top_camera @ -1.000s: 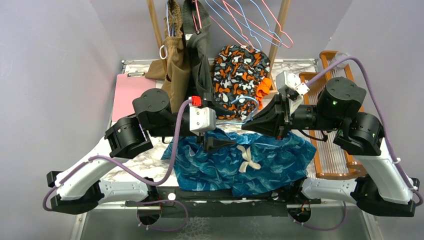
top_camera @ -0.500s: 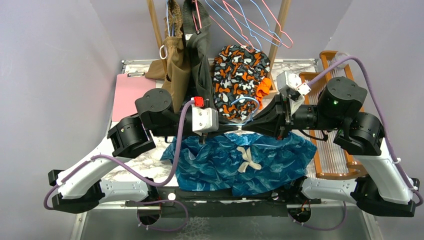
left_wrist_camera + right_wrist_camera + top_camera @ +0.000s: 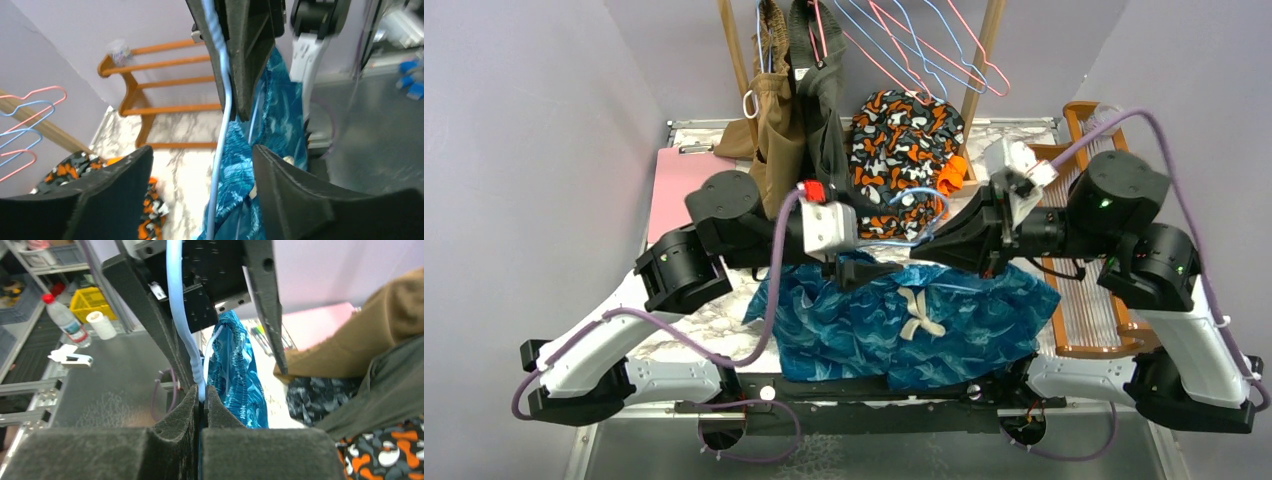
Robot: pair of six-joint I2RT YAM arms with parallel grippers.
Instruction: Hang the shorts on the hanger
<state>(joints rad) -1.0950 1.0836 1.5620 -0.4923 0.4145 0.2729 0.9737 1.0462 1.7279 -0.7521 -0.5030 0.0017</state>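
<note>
We see the 2 arms meeting over the far edge of the shorts [image 3: 904,325]. The left end effector [image 3: 882,270] and right end effector [image 3: 917,249] are almost tip to tip, with little room between them. The hanger [image 3: 222,150] wire runs through the gap of the left one's parted jaws. The tan garment [image 3: 776,130] and olive garment [image 3: 826,120] hang and the blotch-patterned garment [image 3: 902,150] lies heaped close behind, walling off the far side. The wooden rack [image 3: 1092,300] blocks the right. Bare worktop [image 3: 709,318] lies open at near left.

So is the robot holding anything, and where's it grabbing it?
The right gripper pinches the blue hanger by its thin wire. The left gripper is open around that wire, holding nothing.
</note>
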